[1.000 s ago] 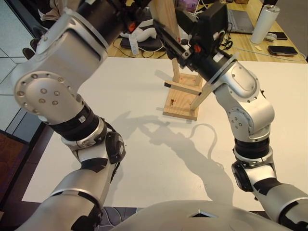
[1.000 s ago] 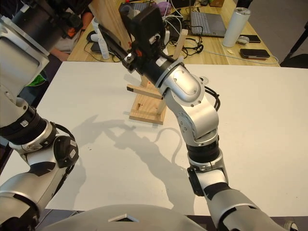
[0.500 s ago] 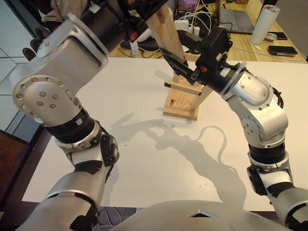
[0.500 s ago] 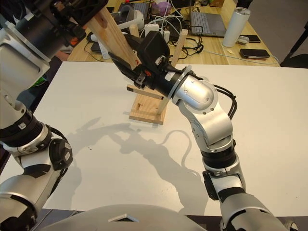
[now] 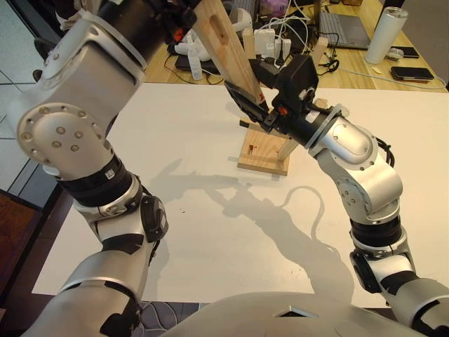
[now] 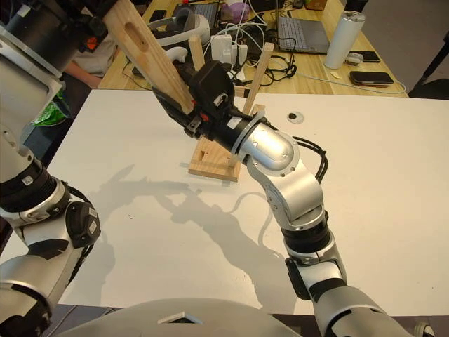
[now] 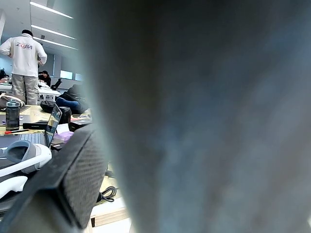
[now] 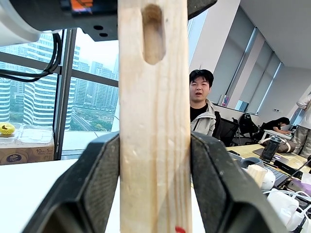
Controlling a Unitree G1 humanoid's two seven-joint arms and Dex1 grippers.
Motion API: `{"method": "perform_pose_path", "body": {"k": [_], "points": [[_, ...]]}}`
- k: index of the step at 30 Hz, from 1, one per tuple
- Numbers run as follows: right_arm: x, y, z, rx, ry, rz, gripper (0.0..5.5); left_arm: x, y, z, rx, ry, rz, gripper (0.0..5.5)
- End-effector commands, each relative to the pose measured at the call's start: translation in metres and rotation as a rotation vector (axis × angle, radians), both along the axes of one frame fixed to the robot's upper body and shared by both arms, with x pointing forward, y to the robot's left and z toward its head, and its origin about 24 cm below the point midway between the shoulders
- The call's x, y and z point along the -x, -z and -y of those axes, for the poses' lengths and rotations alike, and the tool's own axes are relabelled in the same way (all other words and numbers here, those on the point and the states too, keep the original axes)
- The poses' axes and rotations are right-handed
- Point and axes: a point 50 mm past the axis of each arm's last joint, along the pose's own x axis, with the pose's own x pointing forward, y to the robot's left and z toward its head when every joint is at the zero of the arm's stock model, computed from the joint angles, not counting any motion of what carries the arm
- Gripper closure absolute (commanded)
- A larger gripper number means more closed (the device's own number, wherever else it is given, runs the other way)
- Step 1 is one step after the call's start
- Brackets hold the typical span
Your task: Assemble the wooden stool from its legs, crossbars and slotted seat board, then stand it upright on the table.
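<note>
A slotted wooden board hangs tilted above the table, its oblong slot near the upper end. My left gripper is part open at that upper end; one of its pads lies against the wood. My right gripper is shut on the board's lower end, one of its fingers on each side. Just beyond, a partly built stool rests on the table: a flat board with slanted legs and a crossbar fitted.
The white table has open surface in front of and to both sides of the stool, with a small round grommet at the right. Behind it a wooden desk holds a laptop, cables, a white tumbler and phones.
The board went from nearly upright to leaning, its upper end swung left by my right arm. My right gripper moved down and left and now grips the board's lower end.
</note>
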Motion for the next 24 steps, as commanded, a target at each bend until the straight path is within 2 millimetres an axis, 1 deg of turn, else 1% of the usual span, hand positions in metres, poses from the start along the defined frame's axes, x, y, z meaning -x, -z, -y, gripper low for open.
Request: {"method": "perform_pose_path", "body": {"k": [1, 4, 6, 7, 8, 11, 14, 16, 24], "points": [[0.003, -0.003, -0.005, 0.013, -0.035, 0.024, 3.44, 0.004, 0.000, 0.003, -0.025, 0.021, -0.008, 2.51], [-0.003, -0.005, 0.002, 0.043, -0.012, 0.054, 3.44, 0.006, 0.011, 0.007, -0.063, 0.062, -0.033, 2.51], [-0.007, -0.006, 0.009, 0.078, -0.001, 0.079, 3.44, 0.006, 0.016, 0.005, -0.070, 0.059, -0.045, 2.86], [-0.008, -0.006, 0.013, 0.099, 0.006, 0.093, 3.44, 0.006, 0.017, 0.003, -0.069, 0.053, -0.044, 2.93], [-0.010, -0.007, 0.017, 0.119, 0.013, 0.105, 3.45, 0.005, 0.017, 0.001, -0.069, 0.042, -0.042, 3.16], [-0.014, -0.007, 0.026, 0.171, 0.029, 0.140, 3.45, 0.002, 0.016, -0.008, -0.060, 0.006, -0.039, 3.55], [-0.016, -0.005, 0.030, 0.205, 0.036, 0.160, 3.45, -0.001, 0.013, -0.016, -0.047, -0.030, -0.029, 3.98], [-0.016, -0.004, 0.030, 0.213, 0.035, 0.165, 3.45, -0.002, 0.011, -0.018, -0.043, -0.040, -0.023, 4.06], [-0.017, -0.004, 0.028, 0.216, 0.053, 0.181, 3.45, 0.000, 0.009, -0.015, -0.024, -0.018, -0.001, 4.12]]}}
